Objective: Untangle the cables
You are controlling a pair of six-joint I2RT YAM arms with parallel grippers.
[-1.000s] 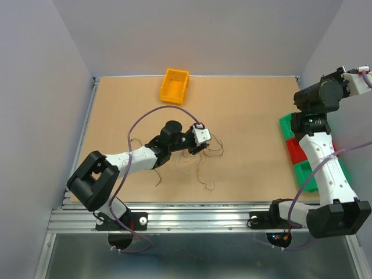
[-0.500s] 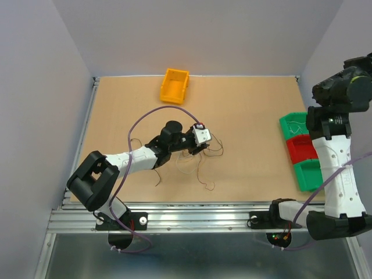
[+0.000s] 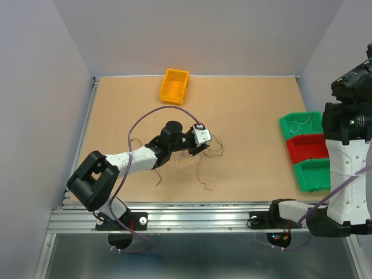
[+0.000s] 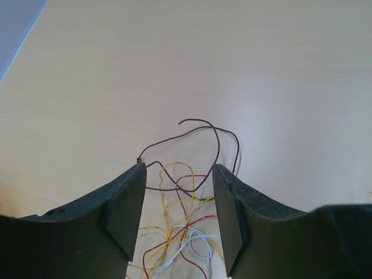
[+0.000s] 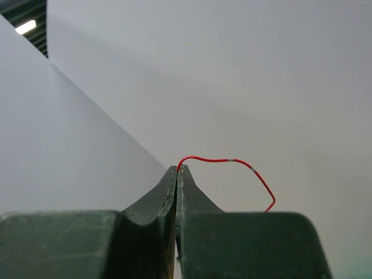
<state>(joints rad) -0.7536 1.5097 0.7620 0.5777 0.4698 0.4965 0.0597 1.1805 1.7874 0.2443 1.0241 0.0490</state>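
Cables (image 4: 170, 235): tangle on table (image 3: 250, 116), left gripper (image 4: 178, 192) spread open astride it, poised to pinch a strand; right gripper (image 5: 177, 174) clamped on red wire (image 5: 232, 161), held high (likely to keep it apart).

My tan table (image 3: 250, 116) carries an orange bin (image 3: 174, 85) at the far edge, a far green bin (image 3: 301, 125), red bin (image 3: 306, 149) and near green bin (image 3: 314, 174) along the right, and cables (image 4: 183, 192), apparently tangled, mid-table.
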